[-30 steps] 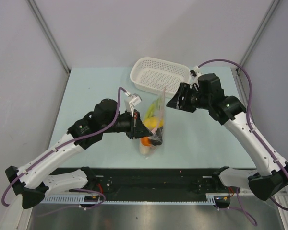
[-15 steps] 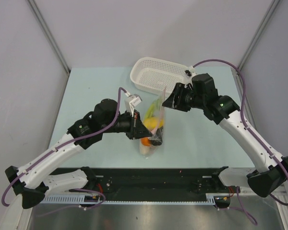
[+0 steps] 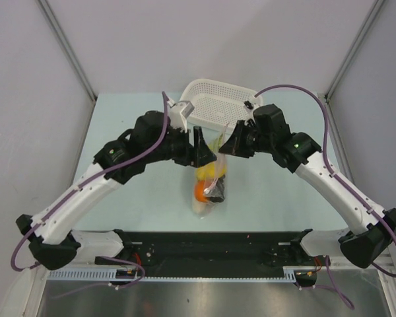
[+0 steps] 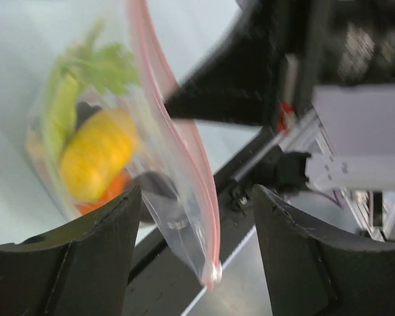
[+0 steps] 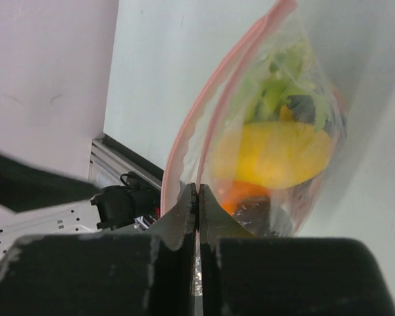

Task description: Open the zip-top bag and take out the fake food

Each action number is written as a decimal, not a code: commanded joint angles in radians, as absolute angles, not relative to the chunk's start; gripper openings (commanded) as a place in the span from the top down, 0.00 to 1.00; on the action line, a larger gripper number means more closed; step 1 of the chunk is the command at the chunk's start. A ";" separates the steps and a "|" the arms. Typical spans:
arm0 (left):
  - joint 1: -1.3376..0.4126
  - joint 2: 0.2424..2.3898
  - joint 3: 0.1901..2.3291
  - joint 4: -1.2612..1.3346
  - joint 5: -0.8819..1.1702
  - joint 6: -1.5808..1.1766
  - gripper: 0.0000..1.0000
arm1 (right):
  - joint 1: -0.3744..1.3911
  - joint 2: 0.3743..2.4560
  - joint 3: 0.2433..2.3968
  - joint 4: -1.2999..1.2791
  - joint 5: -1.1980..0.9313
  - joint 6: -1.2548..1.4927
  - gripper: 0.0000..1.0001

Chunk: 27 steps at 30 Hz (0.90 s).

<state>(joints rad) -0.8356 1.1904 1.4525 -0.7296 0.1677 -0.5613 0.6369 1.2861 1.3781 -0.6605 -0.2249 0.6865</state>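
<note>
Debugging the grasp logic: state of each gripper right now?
Left gripper: open, holding nothing; the bag edge hangs between its fingers.
Right gripper: shut on the bag's zip edge.

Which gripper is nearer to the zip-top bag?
Right. The right gripper is shut on the zip-top bag at its pink edge; the left gripper stands open beside it, gripping nothing.

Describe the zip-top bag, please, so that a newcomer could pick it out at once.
On the pale green table, look just nearer the arms than the white perforated basket, between the left gripper and right gripper. The zip-top bag stands upright there, its top edge pinched by the right gripper. It is the only clear plastic thing, with a pink zip strip and bright fake food inside.
</note>
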 commanded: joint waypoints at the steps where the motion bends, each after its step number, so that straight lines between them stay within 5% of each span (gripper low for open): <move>1: -0.833 1.337 1.572 -0.841 0.008 -0.580 0.28 | 0.675 1.259 1.445 -0.681 -0.190 0.716 1.00; 7: -0.841 1.459 1.674 -0.888 -0.103 -0.566 0.31 | 0.687 1.256 1.451 -0.696 -0.172 0.741 1.00; 13: -0.841 1.499 1.674 -0.910 -0.149 -0.542 0.50 | 0.689 1.235 1.460 -0.729 -0.132 0.729 1.00; 19: -0.836 1.546 1.701 -0.923 -0.114 -0.492 1.00 | 0.683 1.238 1.482 -0.805 -0.094 0.667 1.00; 27: -0.830 1.352 1.606 -0.783 -0.083 -0.459 1.00 | 0.660 1.262 1.508 -1.103 0.113 0.493 0.91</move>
